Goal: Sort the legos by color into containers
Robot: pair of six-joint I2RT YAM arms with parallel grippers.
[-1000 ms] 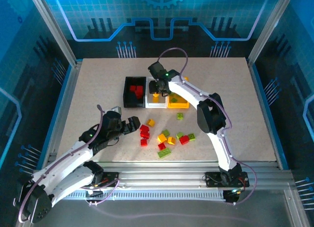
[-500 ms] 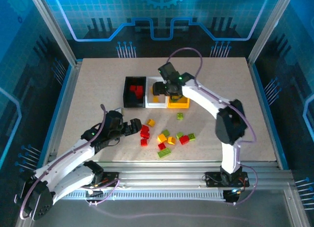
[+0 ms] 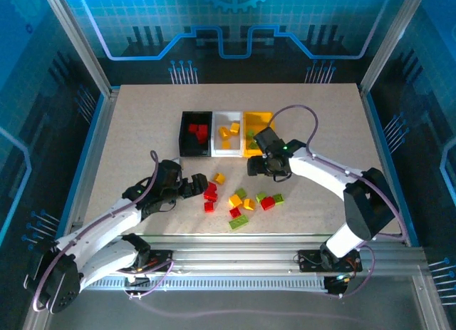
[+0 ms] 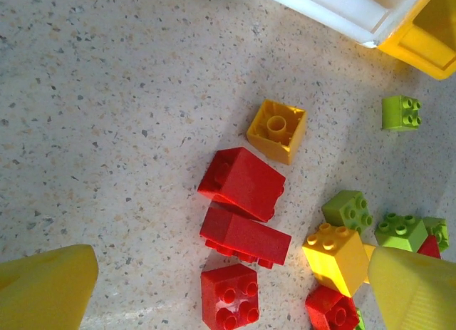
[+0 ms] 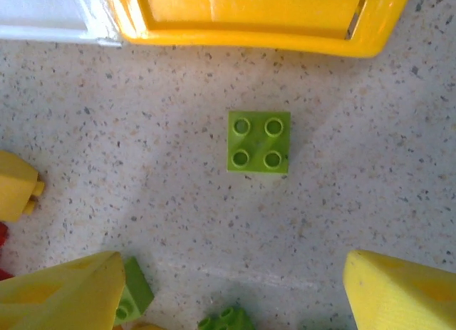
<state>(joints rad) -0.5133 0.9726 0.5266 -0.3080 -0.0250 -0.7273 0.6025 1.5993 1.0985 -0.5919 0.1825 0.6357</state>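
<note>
We see a square lime brick [image 5: 258, 142] with four round bumps, lying flat. Our left gripper [image 4: 228, 287] and right gripper [image 5: 231, 294] both gape, holding nothing.

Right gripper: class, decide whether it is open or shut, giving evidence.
Open: the right gripper has its fingertips wide apart; the lime green brick lies untouched on the table.

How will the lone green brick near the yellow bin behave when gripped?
The lime green square brick looks like rigid plastic, so it likely won't deform. It lies flat, studs up, so a push should slide it, not roll it. Its smooth plastic might slip in the fingers.
</note>
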